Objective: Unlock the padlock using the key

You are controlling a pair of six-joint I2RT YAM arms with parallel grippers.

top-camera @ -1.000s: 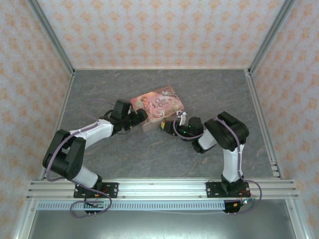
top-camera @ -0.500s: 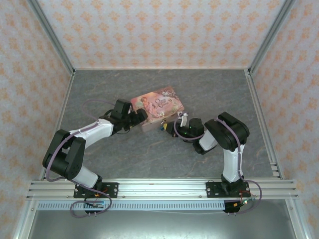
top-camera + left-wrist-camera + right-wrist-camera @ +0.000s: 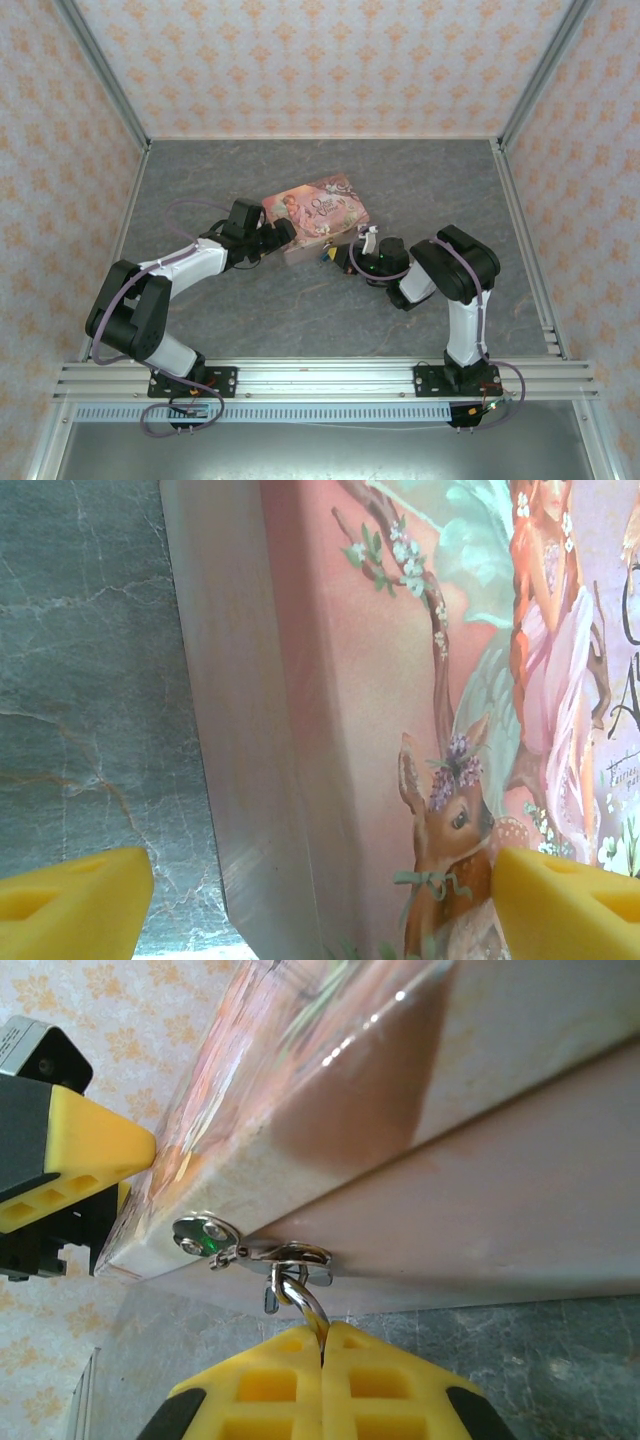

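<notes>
Grey marbled tabletop (image 3: 300, 170), peach floral-patterned walls (image 3: 320, 60) on three sides, aluminium rail (image 3: 320, 375) along near edge

The pink picture-printed rectangular tin box (image 3: 330, 1050) is gleaming glossy across its lid and catching bright highlights, while its pale side wall is looking smooth and duller. Its small silver clasp (image 3: 285, 1255) and the thin curved silver metal loop (image 3: 308, 1308) are shining like polished metal. The yellow fingers (image 3: 260, 1385) of the right gripper (image 3: 322, 1348) are looking like matt moulded plastic. The grey marble-patterned tabletop (image 3: 80, 680) is showing a smooth, low-sheen finish. The long silver rail (image 3: 320, 375) is appearing as ribbed bare metal.
</notes>
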